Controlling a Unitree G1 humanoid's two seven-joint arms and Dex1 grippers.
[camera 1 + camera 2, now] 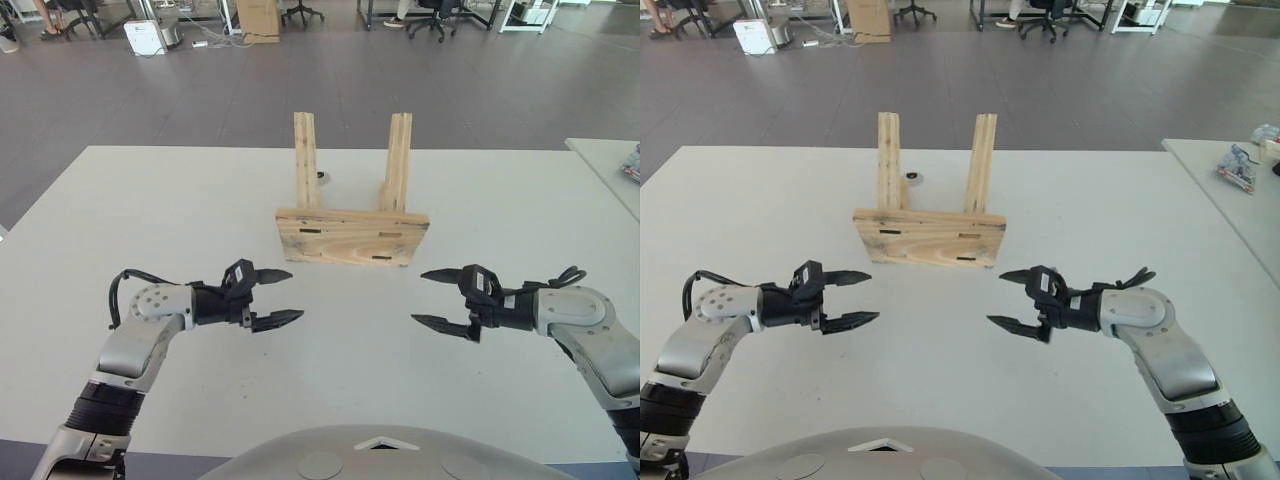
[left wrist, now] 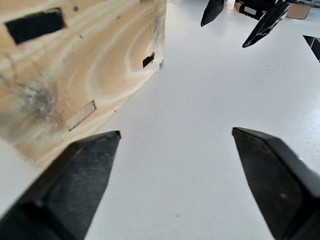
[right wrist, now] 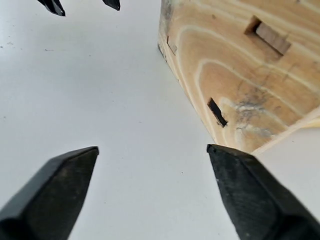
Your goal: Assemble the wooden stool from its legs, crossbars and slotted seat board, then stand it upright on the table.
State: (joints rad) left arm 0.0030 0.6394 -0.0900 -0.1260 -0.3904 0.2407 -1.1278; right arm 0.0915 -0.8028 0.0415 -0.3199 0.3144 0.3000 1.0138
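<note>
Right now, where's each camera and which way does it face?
Left eye view: head, facing forward-down over white table at pale wooden stool, slotted seat board toward the robot; left hand, right hand show.
Right eye view: same, alongside.
Left wrist view: left wrist, along its open black fingers at the seat board.
Right wrist view: right wrist, likewise.
Shared: seat board; each wrist view shows the other hand.

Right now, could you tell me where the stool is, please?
In the left eye view the stool lies on its side in the middle of the table, beyond the left hand and right hand.
</note>
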